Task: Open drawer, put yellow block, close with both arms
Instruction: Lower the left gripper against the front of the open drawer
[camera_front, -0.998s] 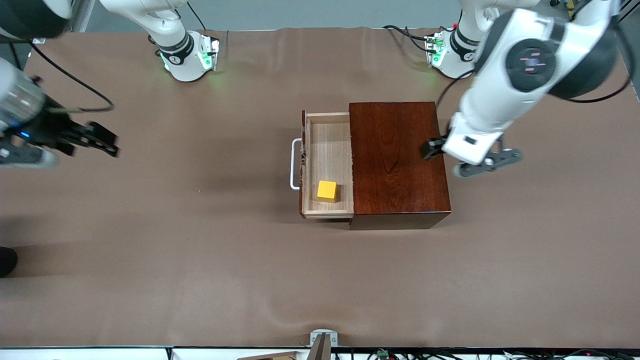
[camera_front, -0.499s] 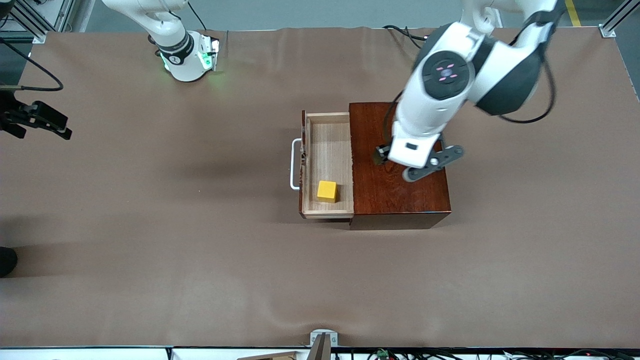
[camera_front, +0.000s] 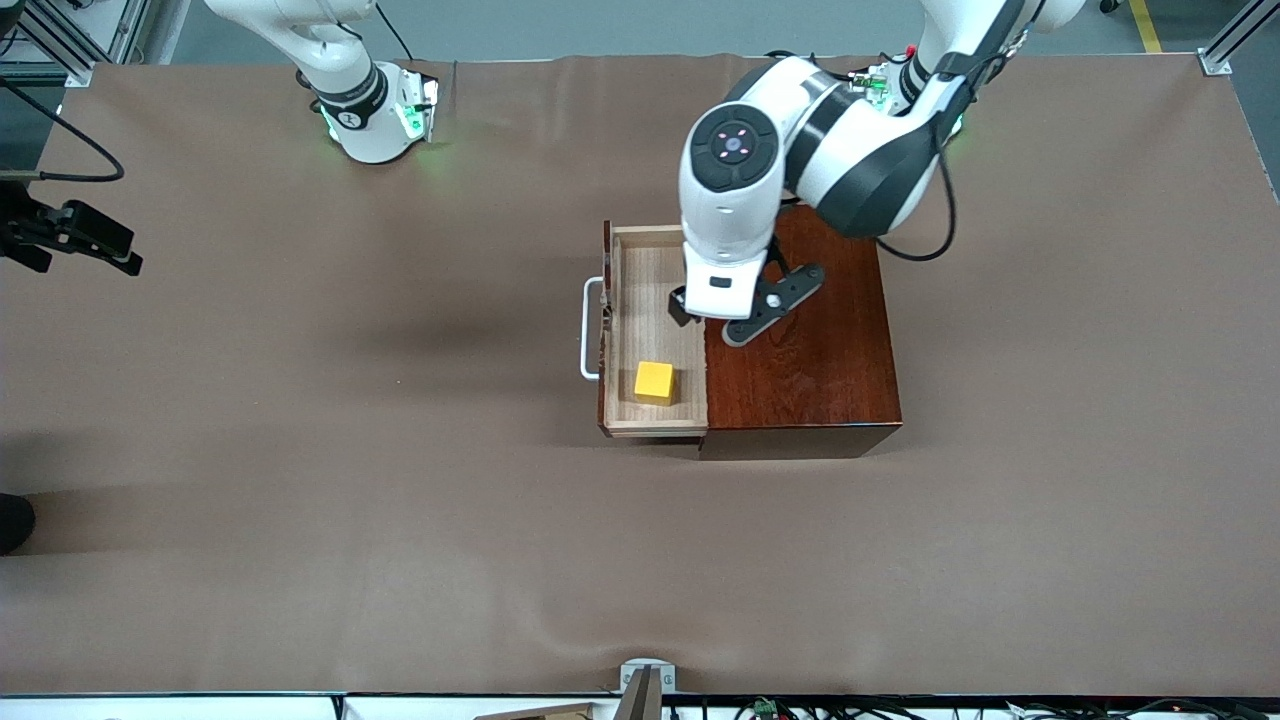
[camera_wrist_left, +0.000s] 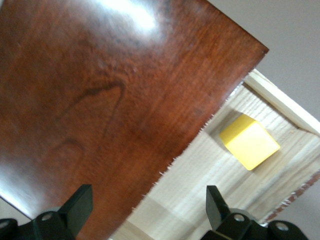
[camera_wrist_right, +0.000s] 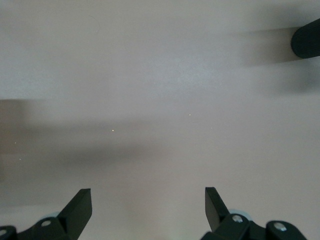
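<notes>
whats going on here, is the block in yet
Yes. The yellow block lies in the open drawer of the dark wooden box, near the corner nearest the front camera. The left gripper hangs open and empty over the edge where the box top meets the drawer. The right gripper, also open and empty, waits over bare table at the right arm's end. The drawer is not yet closed; nothing touches its white handle.

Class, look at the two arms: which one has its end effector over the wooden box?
The left end effector, open, hangs over the box and open drawer. The right end effector, also open, waits over bare table.
</notes>
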